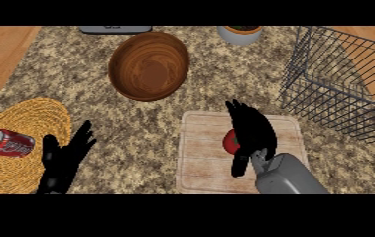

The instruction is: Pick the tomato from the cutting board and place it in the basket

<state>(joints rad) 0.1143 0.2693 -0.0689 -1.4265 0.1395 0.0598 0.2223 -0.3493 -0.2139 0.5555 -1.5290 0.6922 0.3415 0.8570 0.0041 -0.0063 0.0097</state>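
1. The right hand (249, 129) hangs over the cutting board (201, 154), its fingers long and nearly straight, pointing away from the robot, with the thumb dropping down toward the near edge. It is spread, not closed on anything.
2. The tomato (230, 141) sits on the board, right at the hand's left flank; only its left part shows, the rest is hidden under the palm. Whether the palm touches it cannot be told.
3. The grasp looks not yet made: the fingers would have to curl round the tomato before any lift.
4. Risk: the tomato is round and lies on a flat board, so a closing thumb or fingers that meet it off-centre could roll it leftward across the board instead of trapping it.
5. The wire basket (330, 77) stands to the right and beyond the board, its near wall tall. A carry that travels low could knock the tomato or the hand against that wall.
6. The wooden bowl (149, 65) lies beyond the board to the left, off the likely path.
7. The left hand (64, 156) rests open at the lower left, beside a woven mat (36, 117) bearing a red can (15, 143).
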